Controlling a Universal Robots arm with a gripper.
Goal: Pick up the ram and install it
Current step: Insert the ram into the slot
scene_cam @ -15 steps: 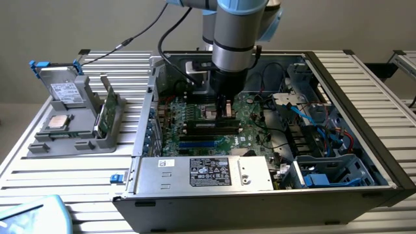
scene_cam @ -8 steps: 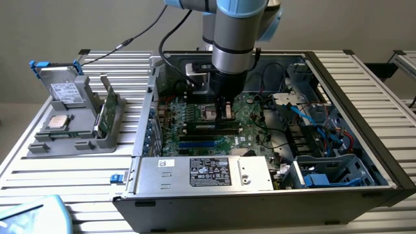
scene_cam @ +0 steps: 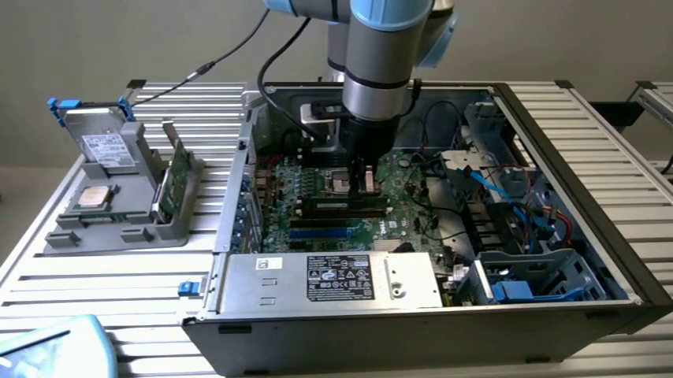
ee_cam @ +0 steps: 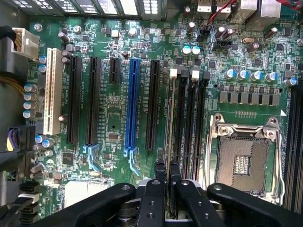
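Green motherboard (scene_cam: 305, 189) lies in the open computer case (scene_cam: 587, 197) on the slatted table (scene_cam: 105, 276); in the exterior view we see the arm (scene_cam: 384, 71) reaching down at centre frame, jaws low over the board. In the wrist view we see the jaws nearly closed on the ram (ee_cam: 169, 123), held edge-on at the memory slots (ee_cam: 182, 123) beside the empty processor socket (ee_cam: 244, 161).

A robotics lab or test cell for computer assembly: a slatted aluminium surface (scene_cam: 94, 283) carries an open desktop case (scene_cam: 368, 339) with its motherboard (ee_cam: 113, 118) bared, a grey moulded parts fixture (scene_cam: 100, 232) sits at the exterior view's left, and an industrial robot arm (scene_cam: 384, 71) reaches down from the top centre before a plain beige wall (scene_cam: 105, 39)
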